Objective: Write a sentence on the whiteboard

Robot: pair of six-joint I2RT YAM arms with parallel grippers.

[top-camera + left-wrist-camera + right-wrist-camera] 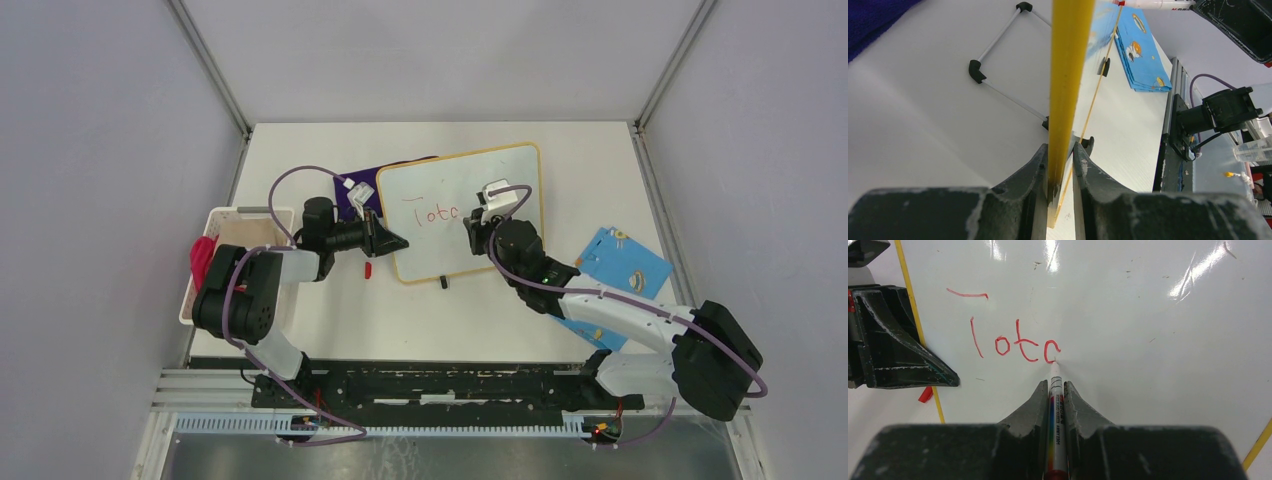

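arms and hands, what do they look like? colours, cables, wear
The left arm and right arm have bulky black joints joined by white links, with a thin purple cable looping along each. The left hand and right hand are black, with wedge-shaped fingers scuffed pale at the edges.

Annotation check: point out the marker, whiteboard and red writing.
marker point(1056, 390): right wrist view, barrel behind the tip.
whiteboard point(432, 252): top external view, bare white face below the writing.
red writing point(1020, 342): right wrist view, the "t" stroke.
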